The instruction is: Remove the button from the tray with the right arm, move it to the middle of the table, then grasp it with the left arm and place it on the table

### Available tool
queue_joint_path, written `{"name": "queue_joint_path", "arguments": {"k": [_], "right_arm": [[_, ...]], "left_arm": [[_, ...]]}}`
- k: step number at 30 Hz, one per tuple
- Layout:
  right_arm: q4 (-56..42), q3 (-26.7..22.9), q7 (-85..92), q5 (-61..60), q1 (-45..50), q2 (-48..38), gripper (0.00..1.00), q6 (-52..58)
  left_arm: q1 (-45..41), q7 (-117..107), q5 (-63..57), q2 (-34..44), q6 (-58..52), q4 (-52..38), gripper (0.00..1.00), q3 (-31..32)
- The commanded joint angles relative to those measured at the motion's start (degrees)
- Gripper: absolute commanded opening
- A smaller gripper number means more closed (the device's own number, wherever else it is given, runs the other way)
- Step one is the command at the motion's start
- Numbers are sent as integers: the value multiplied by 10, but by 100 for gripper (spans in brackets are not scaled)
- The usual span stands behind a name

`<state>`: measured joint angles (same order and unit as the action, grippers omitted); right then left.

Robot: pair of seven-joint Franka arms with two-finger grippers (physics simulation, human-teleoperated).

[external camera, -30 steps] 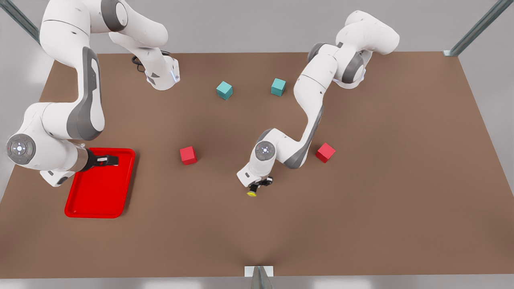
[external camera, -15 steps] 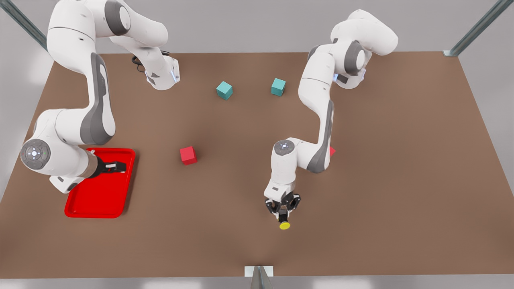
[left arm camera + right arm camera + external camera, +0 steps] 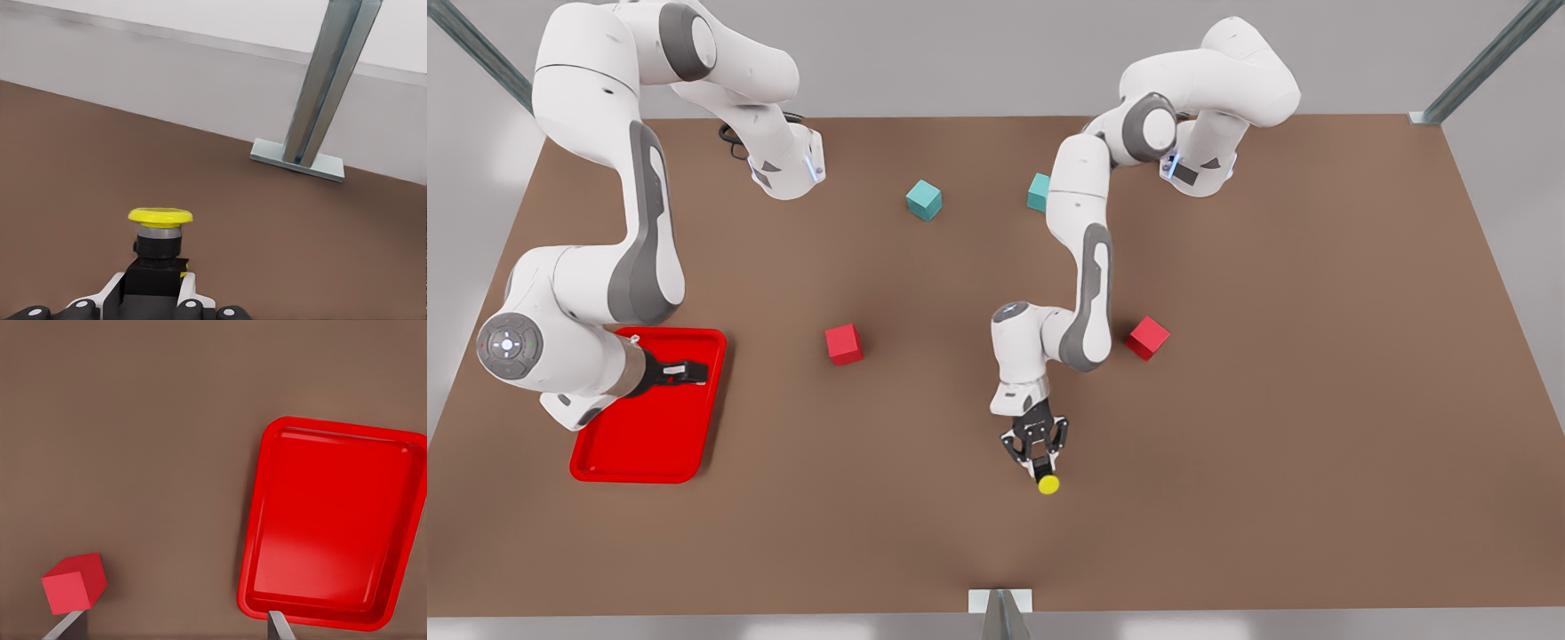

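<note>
- Since half a second ago, the arm on the front view's right has drawn in a little: the button (image 3: 1048,484) it carries has come slightly leftward and farther from the near edge, and the elbow has swung so the red cube (image 3: 1147,337) behind it shows fully again. The arm on the front view's left has hardly shifted over the tray (image 3: 649,444).
- The left gripper (image 3: 1039,462) is the one near the middle of the table (image 3: 1316,400), toward its near edge. Its fingers are pinched on the button's black body, with the yellow cap sticking out past the tips; the left wrist view shows the button (image 3: 160,240) clamped low between the pale finger pads (image 3: 189,287).
- The button is held well above the tabletop, and is not touching it yet.
- The right gripper (image 3: 694,371) hangs over the far part of the tray; its fingers are spread, with two tips (image 3: 279,625) set well apart in the right wrist view and nothing between them. This arm waits.
- Handling, as a judgement: the button is small, light and rigid, so a gentle squeeze will do. The flat sides of the boxy body are the place to hold; the rounded cap would likely slip. Being tiny and top-heavy, it may tip if released before it is seated upright.
- Another red cube (image 3: 843,344) and two teal cubes (image 3: 924,200) lie clear of the work.
</note>
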<state>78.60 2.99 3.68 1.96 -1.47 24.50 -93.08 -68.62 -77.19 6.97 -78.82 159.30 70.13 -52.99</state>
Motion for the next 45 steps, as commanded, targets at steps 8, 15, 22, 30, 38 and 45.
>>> {"name": "queue_joint_path", "arguments": {"k": [8,15,22,30,38,45], "right_arm": [[1,0,1,0,1,0,100,0],[1,0,1,0,1,2,100,-1],[1,0,-1,0,2,6,100,-2],[-1,0,-10,-6,0,4,100,-1],[4,4,-47,-6,-8,-29,100,-2],[-5,4,-55,-8,-7,-20,100,-2]], "left_arm": [[-22,-276,-92,-17,59,25,49,-36],[-27,-277,-97,-41,60,24,49,-37],[-31,-277,-112,-42,59,24,49,-37],[-33,-277,-128,-46,57,25,49,-37],[-35,-277,-148,-46,54,25,50,-38],[-35,-278,-158,-48,54,27,50,-44]]}}
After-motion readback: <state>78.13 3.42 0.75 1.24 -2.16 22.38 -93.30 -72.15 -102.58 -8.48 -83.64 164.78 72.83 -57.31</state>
